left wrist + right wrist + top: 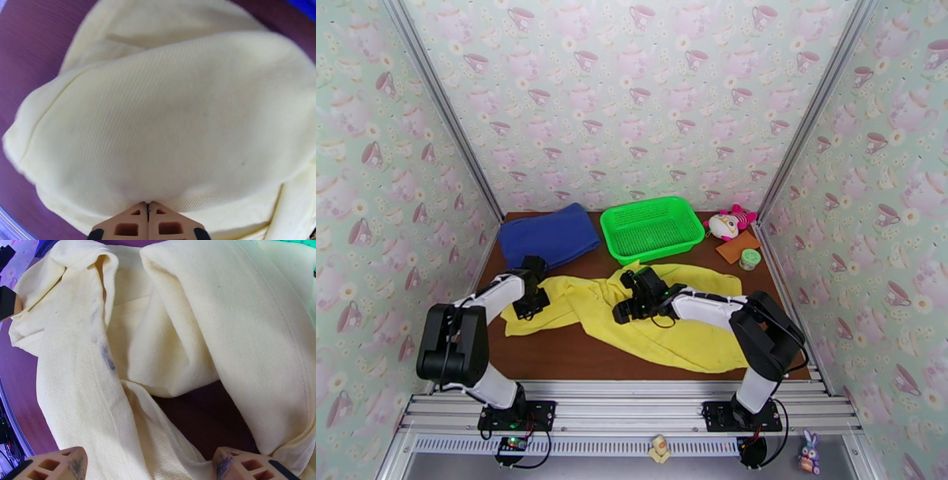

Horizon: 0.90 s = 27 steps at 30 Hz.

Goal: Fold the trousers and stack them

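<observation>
The left gripper (148, 206) is pinching the trousers (177, 118) at left while the right gripper (150, 463) is hovering open mid-cloth, likely needing its own grip before folding.

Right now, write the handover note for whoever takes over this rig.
Left tool: shut at the edge of the bright yellow cloth trousers; a pinch cannot be confirmed.
Right tool: open over the trousers.
Trousers: crumpled on the brown table, on the near side of the green plastic basket.
Done: blue trousers folded.
To do: fold, then stack.
</observation>
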Motion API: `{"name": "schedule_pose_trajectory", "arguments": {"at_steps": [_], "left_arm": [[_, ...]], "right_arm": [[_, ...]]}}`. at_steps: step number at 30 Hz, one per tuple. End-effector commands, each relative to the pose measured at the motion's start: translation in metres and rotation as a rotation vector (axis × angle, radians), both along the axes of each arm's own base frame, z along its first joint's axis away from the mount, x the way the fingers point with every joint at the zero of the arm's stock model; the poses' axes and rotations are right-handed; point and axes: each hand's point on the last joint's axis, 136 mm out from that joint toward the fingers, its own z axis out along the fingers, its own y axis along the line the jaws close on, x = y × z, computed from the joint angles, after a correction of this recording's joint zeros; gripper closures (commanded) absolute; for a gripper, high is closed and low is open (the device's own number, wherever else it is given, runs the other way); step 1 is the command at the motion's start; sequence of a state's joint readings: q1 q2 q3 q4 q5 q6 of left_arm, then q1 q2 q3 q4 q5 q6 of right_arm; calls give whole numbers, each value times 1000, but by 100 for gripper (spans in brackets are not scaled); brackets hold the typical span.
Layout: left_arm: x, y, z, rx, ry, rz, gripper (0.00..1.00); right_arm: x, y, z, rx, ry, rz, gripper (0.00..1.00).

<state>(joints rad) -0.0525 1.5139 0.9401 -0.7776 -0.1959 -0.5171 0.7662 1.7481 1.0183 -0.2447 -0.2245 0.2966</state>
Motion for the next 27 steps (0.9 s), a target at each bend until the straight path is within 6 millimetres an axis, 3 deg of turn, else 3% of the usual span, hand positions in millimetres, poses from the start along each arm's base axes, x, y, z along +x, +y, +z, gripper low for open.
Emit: {"name": "schedule_pose_trajectory", "arguments": {"at_steps": [1,7,12,15,21,27], "left_arm": [[-8,5,31,-7,-72,29,100],[-23,9,85,-37,-185,51,100],[-40,22,152,-30,-308,72,100],[-51,30,181,-11,-354,86,100],[-63,33,195,-32,-371,100,100],[-66,36,192,-31,-373,108,100]], "right_arm": [[-10,20,13,28,-34,92,14],[-34,44,22,13,-118,221,13],[-28,43,10,-59,-126,193,13],[-21,38,9,-85,-149,156,13],[-16,38,-1,-112,-149,151,13],[-22,46,-4,-93,-121,189,31]]}}
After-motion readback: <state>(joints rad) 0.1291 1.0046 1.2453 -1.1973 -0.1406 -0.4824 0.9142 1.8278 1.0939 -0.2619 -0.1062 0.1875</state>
